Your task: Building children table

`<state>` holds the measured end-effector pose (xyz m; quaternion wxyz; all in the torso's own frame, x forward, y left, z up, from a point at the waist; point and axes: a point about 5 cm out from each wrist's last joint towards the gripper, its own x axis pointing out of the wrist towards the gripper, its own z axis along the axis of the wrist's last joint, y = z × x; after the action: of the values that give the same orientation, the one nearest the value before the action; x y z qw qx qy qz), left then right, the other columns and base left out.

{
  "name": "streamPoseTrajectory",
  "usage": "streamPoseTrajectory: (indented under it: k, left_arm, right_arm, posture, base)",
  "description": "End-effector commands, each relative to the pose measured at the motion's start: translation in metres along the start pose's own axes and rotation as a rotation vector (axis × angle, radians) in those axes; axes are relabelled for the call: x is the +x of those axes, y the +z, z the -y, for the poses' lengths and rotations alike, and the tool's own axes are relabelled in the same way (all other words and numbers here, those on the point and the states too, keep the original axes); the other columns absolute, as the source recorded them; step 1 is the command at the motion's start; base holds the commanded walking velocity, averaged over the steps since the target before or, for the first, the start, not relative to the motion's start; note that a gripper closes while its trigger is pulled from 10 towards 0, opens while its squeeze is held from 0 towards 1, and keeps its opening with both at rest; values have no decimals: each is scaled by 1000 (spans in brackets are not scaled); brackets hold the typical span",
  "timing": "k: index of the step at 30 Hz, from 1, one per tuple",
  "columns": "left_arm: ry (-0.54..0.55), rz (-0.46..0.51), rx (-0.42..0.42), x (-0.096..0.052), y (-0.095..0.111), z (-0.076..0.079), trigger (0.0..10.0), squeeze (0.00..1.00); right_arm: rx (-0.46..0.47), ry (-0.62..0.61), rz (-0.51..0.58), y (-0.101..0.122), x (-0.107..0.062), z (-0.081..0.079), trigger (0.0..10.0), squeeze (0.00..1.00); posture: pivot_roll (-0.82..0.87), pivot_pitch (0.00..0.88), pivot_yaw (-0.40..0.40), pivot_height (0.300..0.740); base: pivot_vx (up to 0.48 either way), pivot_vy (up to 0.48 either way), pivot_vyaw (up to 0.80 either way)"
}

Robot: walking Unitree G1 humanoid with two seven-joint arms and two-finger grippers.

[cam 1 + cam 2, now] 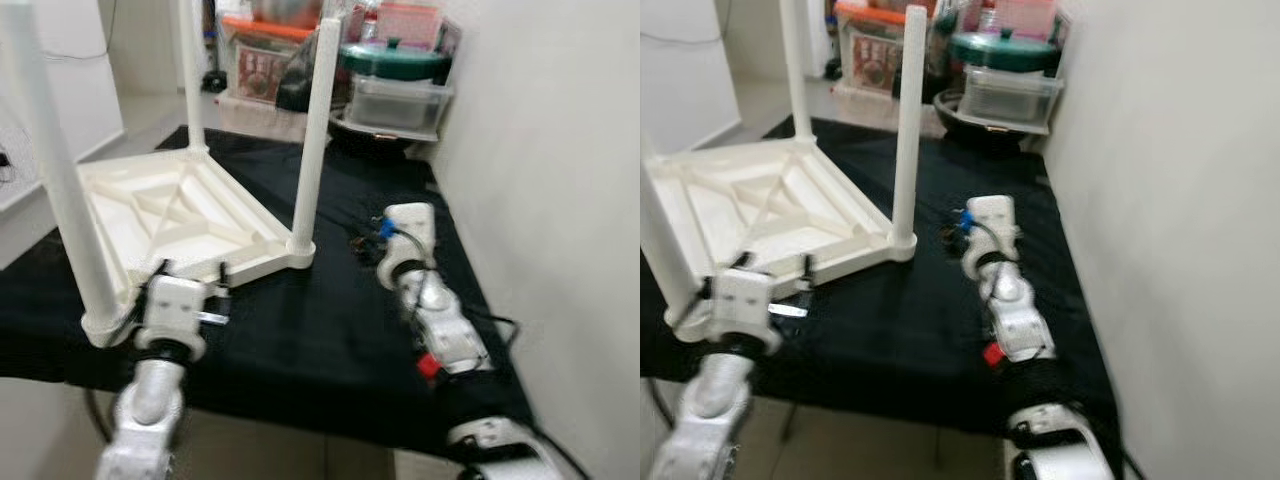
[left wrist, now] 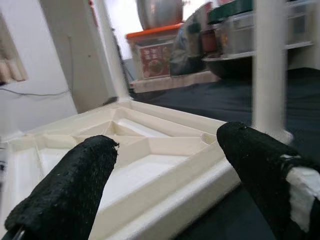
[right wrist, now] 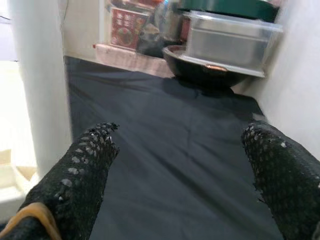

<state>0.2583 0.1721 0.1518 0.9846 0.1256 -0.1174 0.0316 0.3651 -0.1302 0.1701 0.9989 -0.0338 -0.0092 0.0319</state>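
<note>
On the black-draped counter, seen from the left eye, the white children's table lies upside down with its legs pointing up. Its near-right leg rises between the two arms. The left gripper sits at the table's near edge, by the near-left leg, whose top is cut off by the frame. The right arm reaches out over the cloth beside the wall. Behind, storage boxes and a green-lidded pot crowd the far end.

From the right eye the same layout shows; the right gripper is small and blurred here.

Along the left wrist, the two fingers stand spread apart, gripping nothing, with the table's ribbed underside just ahead of them; a leg passes behind the other finger.

Along the right wrist, the fingers are likewise spread and empty over bare cloth. A white leg stands close on one side, and a dark bowl under a clear tub blocks the far end.
</note>
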Motion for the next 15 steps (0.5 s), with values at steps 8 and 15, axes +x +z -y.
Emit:
streamPoseTrajectory:
  k: [8,15]
  left_arm:
    - [7,1,8,0,-1,-2,10000,0]
    - [10,-11,16,0,-3,-2,10000,0]
  right_arm:
    - [6,50,19,9,4,-6,10000,0]
    - [33,94,33,18,11,-5,10000,0]
  posture:
    - [114,0,-135,740]
    - [119,0,-141,740]
  base:
    - [299,0,0]
    - [137,0,0]
